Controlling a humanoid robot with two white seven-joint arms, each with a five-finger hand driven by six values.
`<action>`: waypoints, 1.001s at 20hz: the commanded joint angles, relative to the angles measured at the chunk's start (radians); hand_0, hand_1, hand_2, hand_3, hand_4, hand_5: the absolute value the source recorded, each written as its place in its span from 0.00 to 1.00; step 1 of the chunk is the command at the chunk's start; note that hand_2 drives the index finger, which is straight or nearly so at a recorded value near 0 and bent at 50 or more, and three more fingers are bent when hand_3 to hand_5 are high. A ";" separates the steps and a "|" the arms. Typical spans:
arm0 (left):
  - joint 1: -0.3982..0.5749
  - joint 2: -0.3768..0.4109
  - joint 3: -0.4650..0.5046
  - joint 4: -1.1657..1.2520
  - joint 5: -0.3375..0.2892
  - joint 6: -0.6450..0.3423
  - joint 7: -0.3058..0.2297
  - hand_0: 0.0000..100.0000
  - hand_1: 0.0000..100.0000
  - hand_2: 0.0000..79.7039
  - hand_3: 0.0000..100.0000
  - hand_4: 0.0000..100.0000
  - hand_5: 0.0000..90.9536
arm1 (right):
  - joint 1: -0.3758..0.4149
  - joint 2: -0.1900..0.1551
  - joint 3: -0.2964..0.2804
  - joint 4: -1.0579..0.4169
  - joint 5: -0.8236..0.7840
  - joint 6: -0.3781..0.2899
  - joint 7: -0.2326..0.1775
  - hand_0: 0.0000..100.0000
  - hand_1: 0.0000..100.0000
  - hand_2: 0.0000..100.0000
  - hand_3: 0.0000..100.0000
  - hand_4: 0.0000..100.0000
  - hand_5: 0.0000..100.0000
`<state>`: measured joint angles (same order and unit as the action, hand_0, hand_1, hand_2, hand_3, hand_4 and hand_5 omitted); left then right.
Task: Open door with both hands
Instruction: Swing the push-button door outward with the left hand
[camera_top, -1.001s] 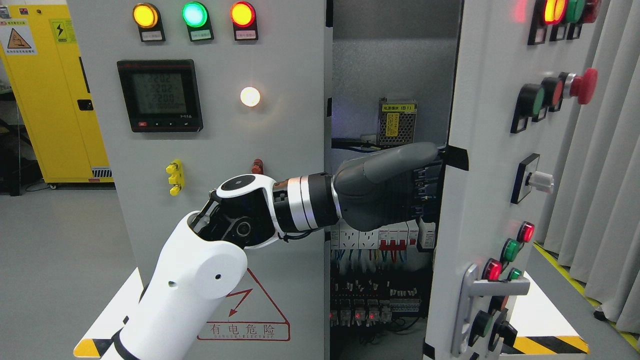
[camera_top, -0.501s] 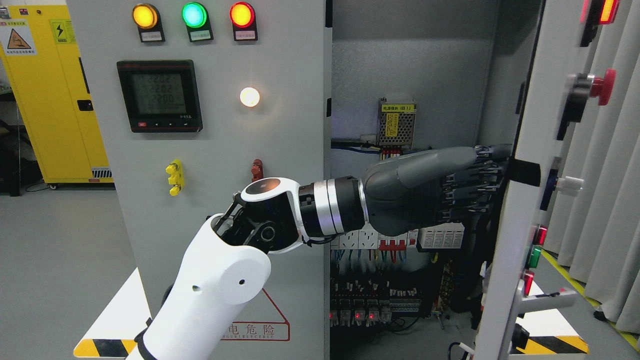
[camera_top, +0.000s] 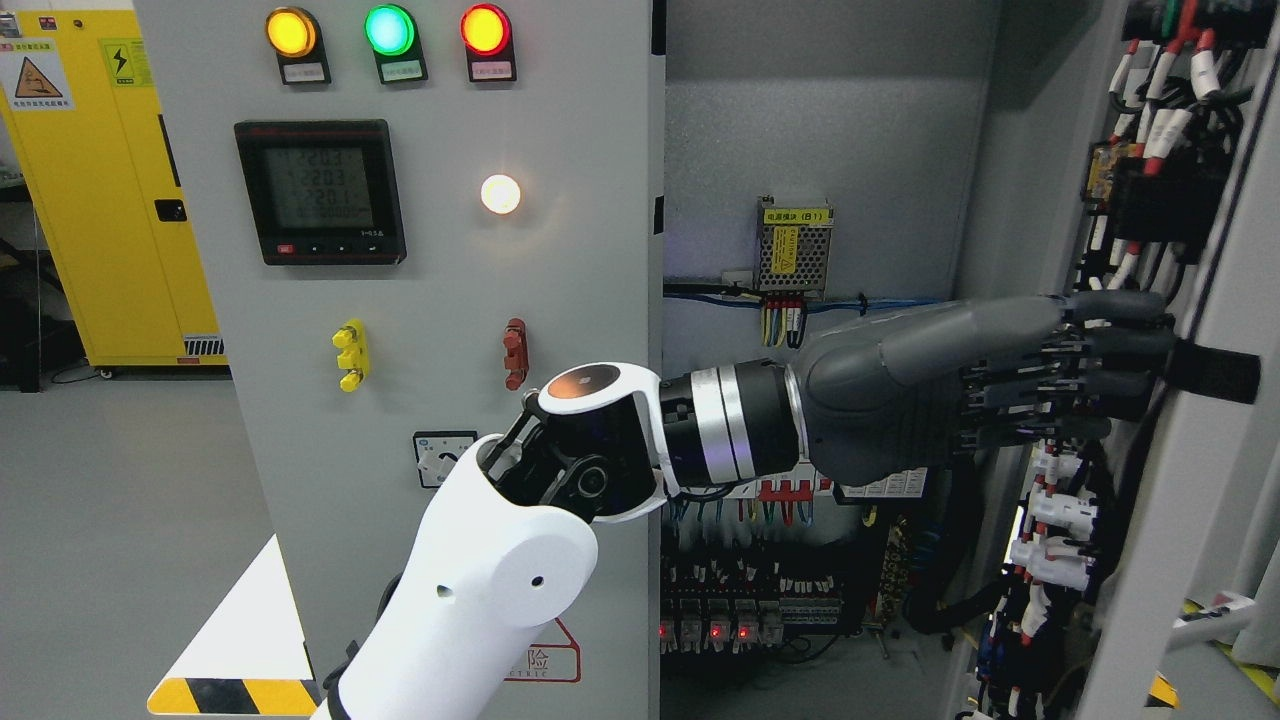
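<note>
A: Let us begin with what is nearest. Which arm is working?

B: Only the left arm (camera_top: 470, 590). It enters at the bottom, left of the middle, and it crosses in front of the closed left panel (camera_top: 400, 300). The right arm is not visible.

A: And the left hand (camera_top: 1010, 375)?

B: It is stretched toward the right, with the fingers (camera_top: 1110, 340) long and almost straight, close together. They do not wrap around anything. I judge that they press flat on the inner face of the right door (camera_top: 1190, 450); the exact contact I cannot see well.

A: So where is the door from the hand?

B: Directly to the right of the hand, at the fingertips. The door's long axis is vertical, and it stands nearly edge-on to the camera, so we see its wired back side. The black latch piece (camera_top: 1215, 372) sticks out just to the right of the fingertips.

A: What is further away than the hand?

B: The inside of the cabinet (camera_top: 810, 150), with a small power supply (camera_top: 795, 245) above the hand and rows of breakers below it.

A: Then the next move?

B: In my opinion, more pushing to the right, away from the cabinet opening. The left hand is the nearer one, the door seems already wide open.
</note>
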<state>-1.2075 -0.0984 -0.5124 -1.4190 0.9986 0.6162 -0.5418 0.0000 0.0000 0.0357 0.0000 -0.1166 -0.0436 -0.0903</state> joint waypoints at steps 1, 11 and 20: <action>-0.004 -0.066 -0.018 -0.024 0.000 0.004 0.013 0.12 0.56 0.00 0.00 0.00 0.00 | 0.031 0.003 0.001 0.021 0.000 -0.001 0.000 0.00 0.50 0.04 0.00 0.00 0.00; -0.032 -0.072 -0.095 -0.008 0.003 -0.006 0.077 0.12 0.56 0.00 0.00 0.00 0.00 | 0.031 0.003 0.001 0.020 0.000 -0.001 0.000 0.00 0.50 0.04 0.00 0.00 0.00; -0.086 -0.078 -0.178 0.034 0.034 -0.061 0.097 0.12 0.56 0.00 0.00 0.00 0.00 | 0.031 0.003 0.001 0.020 0.000 -0.001 0.000 0.00 0.50 0.04 0.00 0.00 0.00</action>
<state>-1.2663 -0.1593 -0.6139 -1.4098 1.0140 0.5670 -0.4462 0.0000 0.0000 0.0365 0.0000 -0.1166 -0.0441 -0.0908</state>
